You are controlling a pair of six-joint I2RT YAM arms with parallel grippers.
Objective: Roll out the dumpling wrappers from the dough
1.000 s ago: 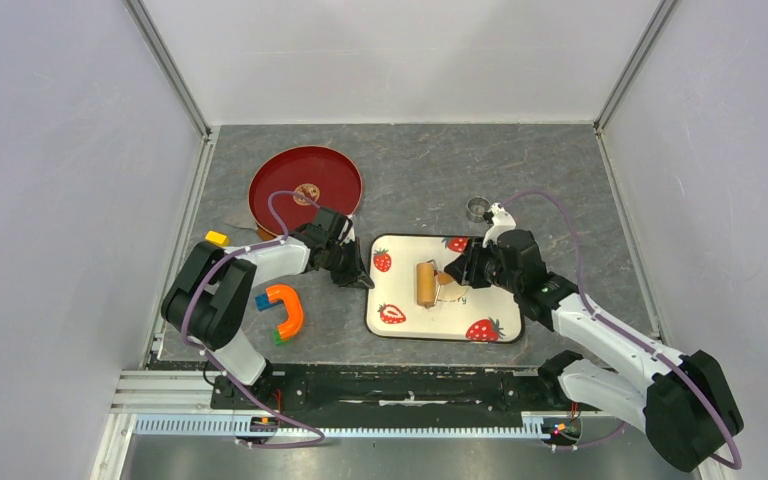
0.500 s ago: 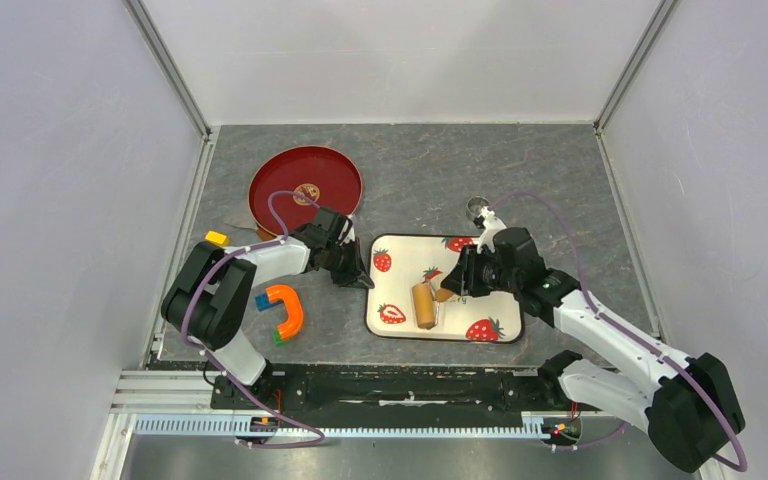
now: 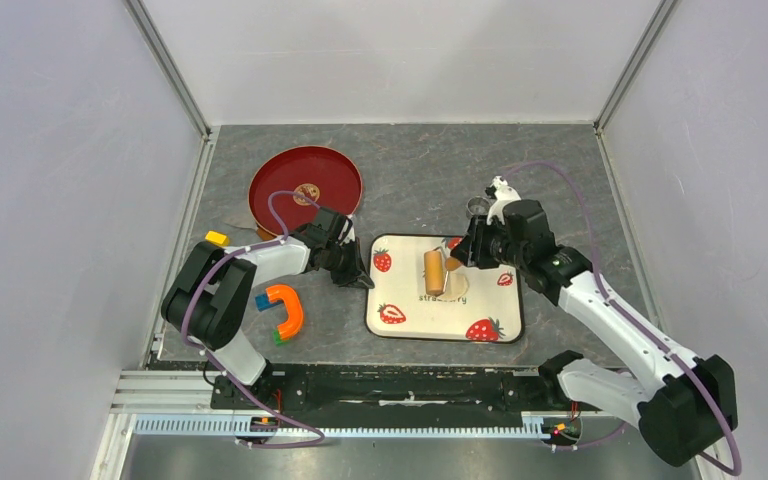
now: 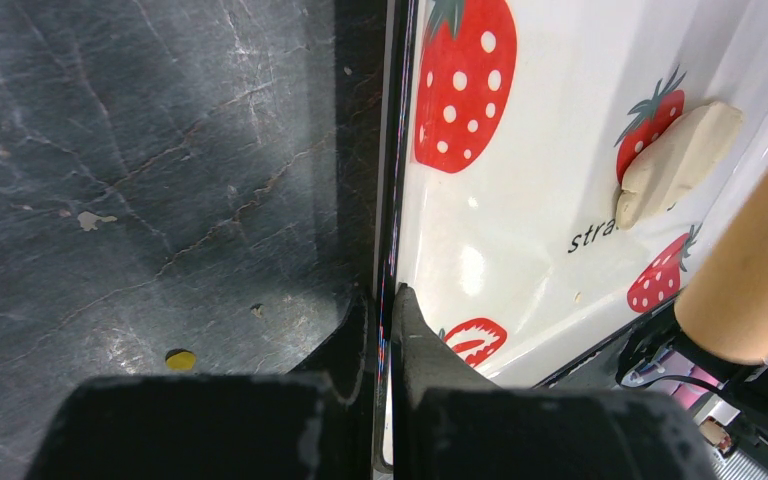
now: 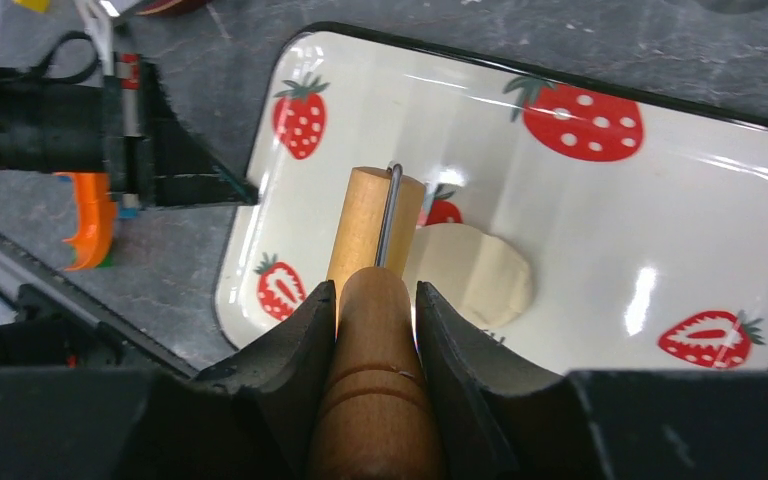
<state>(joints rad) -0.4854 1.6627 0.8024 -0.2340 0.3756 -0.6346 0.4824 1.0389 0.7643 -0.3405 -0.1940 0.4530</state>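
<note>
Gripping roller [image 5: 365, 240], right fingers [image 5: 295, 345]; dough [image 5: 480, 275] just beyond.

Pale flattened dough [image 5: 475, 275] lies on the strawberry tray [image 5: 600, 212].

Overhead view looking down, close wrist views, all sharing strawberry tray [image 3: 440, 322] and dough [image 5: 482, 280]

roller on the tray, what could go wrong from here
The dough lies mostly to one side of the roller, so a pass may miss it or flatten it unevenly. The left gripper pinches only the thin rim of the tray; a hard push by the right gripper could shift it.
</note>
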